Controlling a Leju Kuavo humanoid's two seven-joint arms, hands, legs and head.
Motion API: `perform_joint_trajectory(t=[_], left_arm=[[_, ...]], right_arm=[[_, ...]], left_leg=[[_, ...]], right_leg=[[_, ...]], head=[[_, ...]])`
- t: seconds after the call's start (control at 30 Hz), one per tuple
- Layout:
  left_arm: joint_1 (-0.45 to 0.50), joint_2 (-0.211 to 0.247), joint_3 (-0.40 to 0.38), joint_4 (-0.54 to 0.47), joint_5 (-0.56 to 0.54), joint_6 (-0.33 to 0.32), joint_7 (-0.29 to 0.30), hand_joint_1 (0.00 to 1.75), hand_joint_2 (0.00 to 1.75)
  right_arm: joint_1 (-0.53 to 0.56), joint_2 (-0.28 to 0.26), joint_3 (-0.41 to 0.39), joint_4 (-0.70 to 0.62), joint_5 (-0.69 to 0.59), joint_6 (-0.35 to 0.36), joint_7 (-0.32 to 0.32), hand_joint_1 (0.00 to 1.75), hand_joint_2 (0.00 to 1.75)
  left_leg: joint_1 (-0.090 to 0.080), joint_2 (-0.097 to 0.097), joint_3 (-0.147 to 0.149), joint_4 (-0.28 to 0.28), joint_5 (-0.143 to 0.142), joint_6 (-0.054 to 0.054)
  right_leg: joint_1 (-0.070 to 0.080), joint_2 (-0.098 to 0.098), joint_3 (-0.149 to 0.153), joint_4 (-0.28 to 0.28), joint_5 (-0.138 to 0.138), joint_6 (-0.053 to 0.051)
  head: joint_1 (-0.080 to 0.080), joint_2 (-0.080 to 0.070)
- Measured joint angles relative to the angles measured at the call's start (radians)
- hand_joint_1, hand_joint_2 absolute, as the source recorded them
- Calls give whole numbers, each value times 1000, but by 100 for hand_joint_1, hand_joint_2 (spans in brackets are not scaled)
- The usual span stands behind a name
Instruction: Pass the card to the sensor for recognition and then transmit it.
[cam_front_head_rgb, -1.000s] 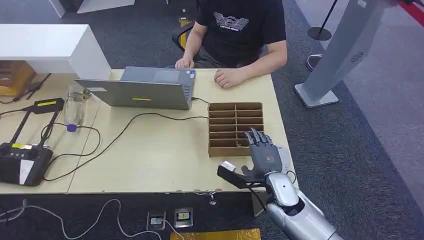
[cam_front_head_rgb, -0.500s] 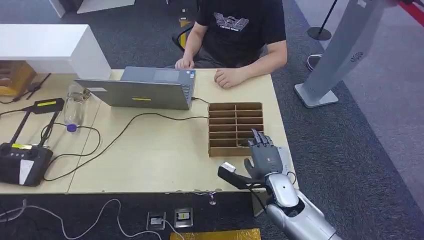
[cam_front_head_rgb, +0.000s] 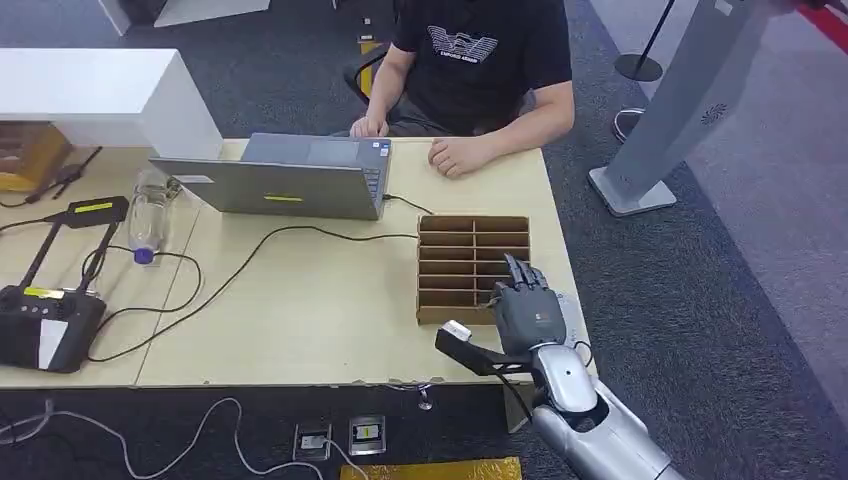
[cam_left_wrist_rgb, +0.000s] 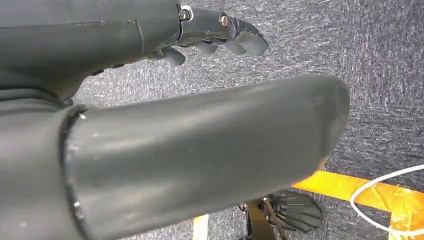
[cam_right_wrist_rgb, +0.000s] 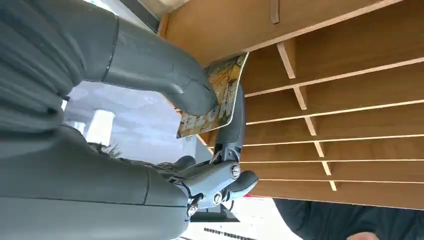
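1. The card (cam_right_wrist_rgb: 214, 97) is pinched between the thumb and a dark finger of the right robot hand (cam_front_head_rgb: 526, 312), as seen in the right wrist view; its printed face is turned toward the thumb and its free end is aimed at the wooden slotted box (cam_front_head_rgb: 470, 262).
2. The card's long axis is judged to run roughly across the box's dividers, just beside the box's near wall, at the tabletop's (cam_front_head_rgb: 320, 310) near right corner.
3. The sensor cannot be identified with certainty; the black device (cam_front_head_rgb: 40, 320) at the tabletop's left edge is a possible candidate and lies well apart from the card.
4. The right robot hand is the one carrying the card; the left robot hand (cam_left_wrist_rgb: 220, 35) hangs over the carpet with fingers extended and nothing in them.
5. Compared with the earlier frames, the right robot hand is seen slightly further back toward the near edge, and the box sits marginally lower in the picture.
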Motion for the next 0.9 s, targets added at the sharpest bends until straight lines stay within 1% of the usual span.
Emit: perform_joint_trajectory(t=[0.57, 0.63, 0.8, 0.9], left_arm=[[-1, 0, 0, 0, 1, 2, 0, 0, 0], [-1, 0, 0, 0, 1, 2, 0, 0, 0], [-1, 0, 0, 0, 2, 1, 0, 0, 0], [-1, 1, 0, 0, 2, -2, -2, 0, 0]], right_arm=[[0, 0, 0, 2, 4, 3, -1, 175, 175], [0, 0, 0, 2, 4, -4, -6, 175, 175], [-11, 0, -11, 0, 25, -65, -30, 175, 175], [-34, -3, -43, -31, 55, -67, -64, 175, 175]], left_leg=[[0, 0, 0, 0, 0, 0], [0, 0, 0, 0, 0, 0], [0, 0, 0, 0, 0, 0], [0, 0, 0, 0, 0, 0]], right_leg=[[0, 0, 0, 0, 0, 0], [0, 0, 0, 0, 0, 0], [0, 0, 0, 0, 0, 0], [0, 0, 0, 0, 0, 0]], head=[[0, 0], [0, 0], [0, 0], [0, 0]])
